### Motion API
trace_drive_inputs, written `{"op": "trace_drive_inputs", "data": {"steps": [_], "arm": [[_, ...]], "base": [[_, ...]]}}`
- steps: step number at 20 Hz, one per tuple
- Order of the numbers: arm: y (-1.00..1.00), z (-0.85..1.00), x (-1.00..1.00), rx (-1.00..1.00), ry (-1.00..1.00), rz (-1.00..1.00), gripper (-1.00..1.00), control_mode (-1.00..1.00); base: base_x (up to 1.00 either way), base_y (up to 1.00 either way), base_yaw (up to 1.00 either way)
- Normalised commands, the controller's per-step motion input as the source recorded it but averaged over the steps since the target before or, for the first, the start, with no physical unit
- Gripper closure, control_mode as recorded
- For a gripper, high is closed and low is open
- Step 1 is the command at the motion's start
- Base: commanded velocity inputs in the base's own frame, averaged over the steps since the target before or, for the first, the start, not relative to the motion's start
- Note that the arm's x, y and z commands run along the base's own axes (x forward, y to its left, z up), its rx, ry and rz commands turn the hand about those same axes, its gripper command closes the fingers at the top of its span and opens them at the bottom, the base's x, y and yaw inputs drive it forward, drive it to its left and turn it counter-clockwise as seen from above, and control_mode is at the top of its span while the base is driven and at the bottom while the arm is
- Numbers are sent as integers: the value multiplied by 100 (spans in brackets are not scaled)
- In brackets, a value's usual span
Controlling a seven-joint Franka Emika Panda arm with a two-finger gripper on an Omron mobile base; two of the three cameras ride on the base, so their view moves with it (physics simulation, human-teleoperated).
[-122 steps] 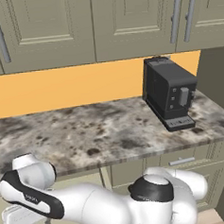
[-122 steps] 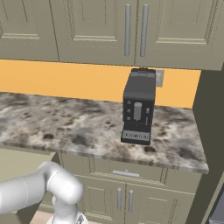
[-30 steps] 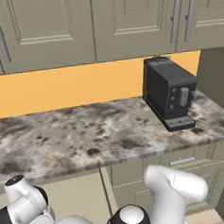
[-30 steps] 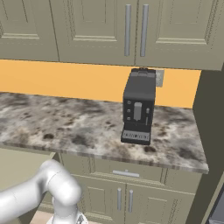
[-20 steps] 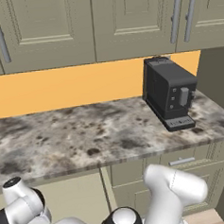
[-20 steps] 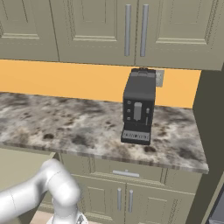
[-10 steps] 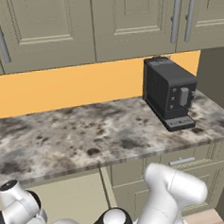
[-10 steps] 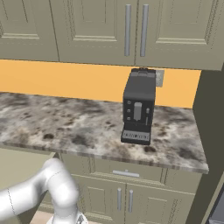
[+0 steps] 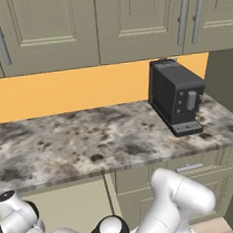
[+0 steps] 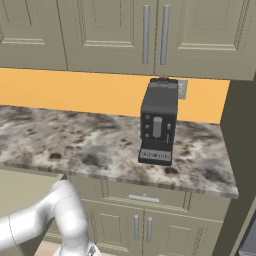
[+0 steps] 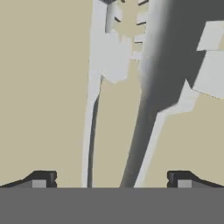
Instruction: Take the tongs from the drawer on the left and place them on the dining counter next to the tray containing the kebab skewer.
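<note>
The tongs lie on the pale beige floor of the open drawer. Their two long silver-grey arms run away from the hand, and the scalloped tips are at the far end. My gripper hangs close over them, open, with one dark fingertip on each side of the arms and nothing held. In the left base view the arm bends down to the lower left, in front of the drawer's opening under the counter. The dining counter, the tray and the kebab skewer are out of view.
A wall counter with a mottled granite top carries a black coffee machine at its right end. Under it are a narrower drawer with a bar handle and cabinet doors. Upper cabinets hang above.
The arm has sunk lower at the lower left of the left base view, and its dark elbow joint has slid left and down. The jaws have stayed open.
</note>
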Motion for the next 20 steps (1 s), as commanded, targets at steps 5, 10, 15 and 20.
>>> {"op": "trace_drive_inputs", "data": {"steps": [5,10,15,20], "arm": [[18,-25,11,0,0,0,-100,-100],[6,-27,4,0,0,0,-100,-100],[-2,-58,0,0,0,0,100,-100],[-28,-75,-6,0,0,0,100,-100]], "base": [[0,0,0],[0,0,0],[0,0,0],[0,0,0]]}}
